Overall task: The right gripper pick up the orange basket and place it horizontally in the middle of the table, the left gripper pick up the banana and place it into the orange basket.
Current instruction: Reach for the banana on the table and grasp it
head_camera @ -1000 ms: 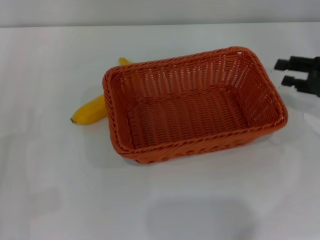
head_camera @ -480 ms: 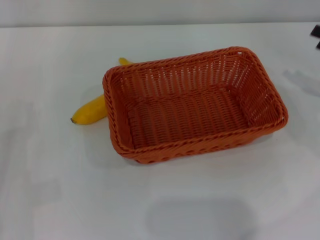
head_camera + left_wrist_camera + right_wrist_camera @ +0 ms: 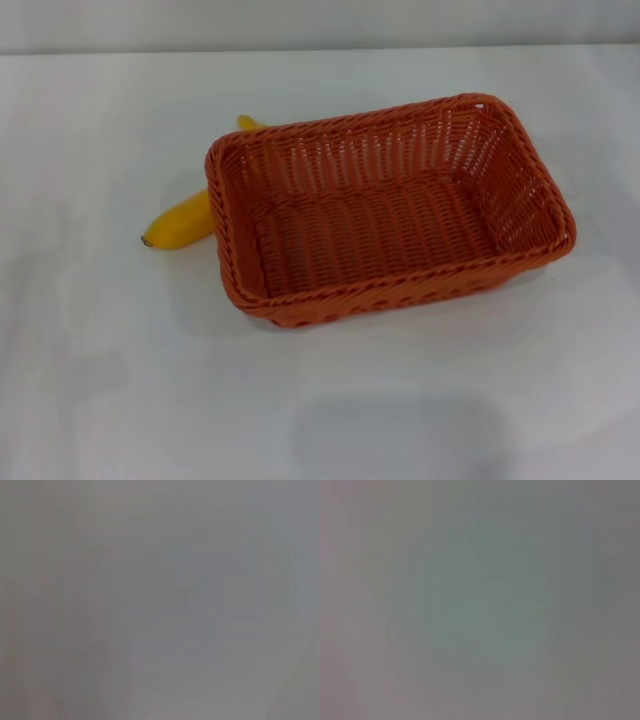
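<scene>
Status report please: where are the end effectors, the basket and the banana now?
Both end effectors out of view. Orange basket mid-table, empty. Banana outside, partly behind its left end. Nothing else in the way.

From your right wrist camera you get only a flat, even grey field with a faint greenish patch near its middle. You cannot make out any object, edge, surface or finger in it, so nothing there can be placed.

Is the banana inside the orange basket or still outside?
Outside. The banana lies on the white table against the orange basket on its left side, partly hidden behind its rim. The basket is empty.
</scene>
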Controlling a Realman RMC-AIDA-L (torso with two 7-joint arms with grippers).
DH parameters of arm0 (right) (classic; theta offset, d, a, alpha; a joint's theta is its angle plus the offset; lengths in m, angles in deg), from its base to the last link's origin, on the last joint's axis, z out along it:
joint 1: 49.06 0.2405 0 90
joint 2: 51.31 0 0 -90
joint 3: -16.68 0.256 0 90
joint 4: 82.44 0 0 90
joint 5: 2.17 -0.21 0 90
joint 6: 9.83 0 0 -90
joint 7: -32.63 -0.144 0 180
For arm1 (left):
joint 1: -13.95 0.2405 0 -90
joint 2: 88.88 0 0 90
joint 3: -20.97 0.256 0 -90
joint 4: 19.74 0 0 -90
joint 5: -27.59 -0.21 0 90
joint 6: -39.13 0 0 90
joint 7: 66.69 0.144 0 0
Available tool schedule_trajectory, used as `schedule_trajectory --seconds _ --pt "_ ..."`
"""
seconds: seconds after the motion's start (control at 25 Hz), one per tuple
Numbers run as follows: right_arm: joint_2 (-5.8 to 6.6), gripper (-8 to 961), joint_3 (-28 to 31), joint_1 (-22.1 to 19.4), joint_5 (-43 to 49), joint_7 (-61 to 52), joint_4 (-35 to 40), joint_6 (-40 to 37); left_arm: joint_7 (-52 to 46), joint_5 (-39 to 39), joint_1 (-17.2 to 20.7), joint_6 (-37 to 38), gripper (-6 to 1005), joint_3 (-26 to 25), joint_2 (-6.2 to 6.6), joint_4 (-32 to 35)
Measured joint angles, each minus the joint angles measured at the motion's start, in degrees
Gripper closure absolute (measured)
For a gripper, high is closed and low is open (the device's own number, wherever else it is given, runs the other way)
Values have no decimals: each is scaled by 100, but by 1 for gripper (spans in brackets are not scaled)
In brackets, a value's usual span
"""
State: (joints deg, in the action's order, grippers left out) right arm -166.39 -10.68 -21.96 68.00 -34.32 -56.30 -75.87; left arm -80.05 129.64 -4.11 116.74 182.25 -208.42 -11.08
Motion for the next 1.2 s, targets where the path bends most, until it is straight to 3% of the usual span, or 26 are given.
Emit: schedule_trajectory --seconds 0.28,0.4,0.84,0.92,1.2 --pt "-44 349 -31 389 -1996 4540 -1743 -1001 0 14 -158 -404 125 0 10 47" --pt "-85 347 -12 562 -2269 5452 -2254 -1129 0 21 -216 -520 125 0 10 50" --pt "-42 338 -227 711 -2258 4977 -2504 -574 -170 -260 -396 -566 126 80 24 48" --pt "-26 336 -437 710 -2222 4793 -2358 -396 -512 -632 -470 -599 126 81 46 -4" --pt "-39 167 -601 682 -2245 4620 -2160 -109 -2422 -1914 -746 -733 126 82 108 -857"
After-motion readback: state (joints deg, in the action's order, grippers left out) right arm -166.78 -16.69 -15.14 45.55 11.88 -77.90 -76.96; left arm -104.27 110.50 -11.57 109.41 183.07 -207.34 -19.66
